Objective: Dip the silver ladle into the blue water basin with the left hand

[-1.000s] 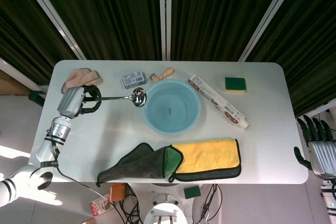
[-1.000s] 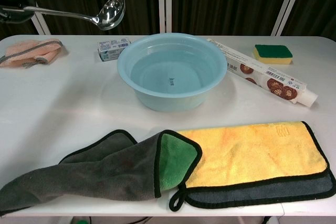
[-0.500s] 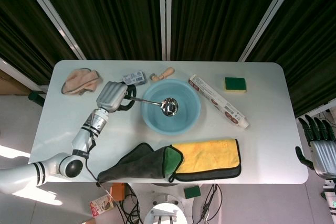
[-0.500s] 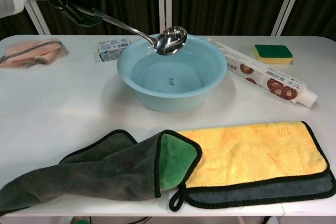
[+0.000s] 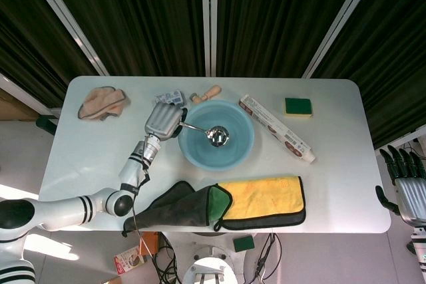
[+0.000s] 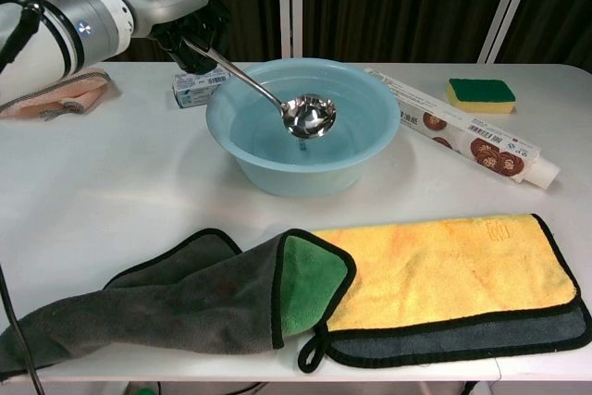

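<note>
My left hand [image 5: 166, 122] [image 6: 180, 16] grips the handle of the silver ladle [image 5: 214, 135] [image 6: 305, 116] beside the basin's left rim. The handle slopes down to the right, and the bowl sits inside the blue water basin [image 5: 243, 157] [image 6: 277, 178] at about the water's surface. The basin stands at the middle of the white table and holds clear water. My right hand [image 5: 407, 187] hangs off the table's right edge in the head view, fingers spread and holding nothing.
A yellow cloth [image 6: 453, 270] and a grey-green cloth [image 6: 185, 302] lie in front of the basin. Behind it are a small box [image 6: 194, 87], a long tube package [image 6: 462, 136], a green sponge [image 6: 479, 92] and a pink cloth [image 6: 55, 94].
My left hand has carried the ladle rightward from the table's left side to the basin and lowered its bowl from above the rim down into the basin. The right hand stayed put.
</note>
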{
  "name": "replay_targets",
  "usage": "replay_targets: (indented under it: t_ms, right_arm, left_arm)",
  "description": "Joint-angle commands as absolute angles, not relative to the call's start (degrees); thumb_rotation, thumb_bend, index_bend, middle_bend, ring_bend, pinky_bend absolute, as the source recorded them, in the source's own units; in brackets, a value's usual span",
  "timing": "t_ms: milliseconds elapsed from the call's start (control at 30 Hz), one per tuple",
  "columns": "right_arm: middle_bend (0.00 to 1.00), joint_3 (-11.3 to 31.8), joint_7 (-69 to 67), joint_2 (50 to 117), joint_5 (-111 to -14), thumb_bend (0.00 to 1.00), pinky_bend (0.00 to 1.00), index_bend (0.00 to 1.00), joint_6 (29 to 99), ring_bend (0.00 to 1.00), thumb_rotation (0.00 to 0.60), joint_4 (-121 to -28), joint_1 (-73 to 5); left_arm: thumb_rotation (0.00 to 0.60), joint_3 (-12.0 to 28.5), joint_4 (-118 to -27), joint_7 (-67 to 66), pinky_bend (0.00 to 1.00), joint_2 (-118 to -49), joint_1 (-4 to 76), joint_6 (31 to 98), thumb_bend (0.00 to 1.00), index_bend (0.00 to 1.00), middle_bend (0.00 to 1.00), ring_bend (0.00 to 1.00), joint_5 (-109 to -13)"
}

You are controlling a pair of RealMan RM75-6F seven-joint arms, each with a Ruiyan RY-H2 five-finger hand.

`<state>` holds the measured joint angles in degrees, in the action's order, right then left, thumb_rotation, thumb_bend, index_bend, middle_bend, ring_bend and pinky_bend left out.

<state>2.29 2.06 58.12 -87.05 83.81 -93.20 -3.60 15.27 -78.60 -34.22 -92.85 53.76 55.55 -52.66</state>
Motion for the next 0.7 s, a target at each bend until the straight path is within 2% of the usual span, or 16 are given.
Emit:
replay_targets:
  t_ms: [33,367,533,700]
  right_arm:
    - [0.00,2.23,1.84,58.07,-87.04,0.40,0.00,0.00,83.51,0.00,0.600,-93.15,-3.73]
    - [0.00,2.03,0.08,57.42,-86.77,0.39,0.00,0.00,82.63,0.00,0.600,-93.37,-3.92]
    - [0.00,2.08,-0.19,57.37,-86.58,0.39,0.00,0.00,82.47,0.00,0.600,-93.25,-3.99]
    - [0.00,2.16,-0.41,57.36,-86.15,0.39,0.00,0.00,82.20,0.00,0.600,-93.13,-4.04]
  left_arm:
    - [0.600,14.11,-76.49,-37.03,0.64,-94.47,54.84,56.32,0.49,0.78,0.63,0.49,-51.98]
    - [0.600,12.91,-74.20,-40.23,0.64,-96.81,56.04,56.57,0.50,0.78,0.63,0.49,-52.05]
    - [0.600,14.74,-76.70,-37.72,0.64,-96.15,55.92,54.33,0.50,0.78,0.63,0.49,-48.40]
    - [0.600,17.32,-80.75,-36.79,0.64,-92.84,56.35,51.16,0.50,0.78,0.63,0.49,-40.37]
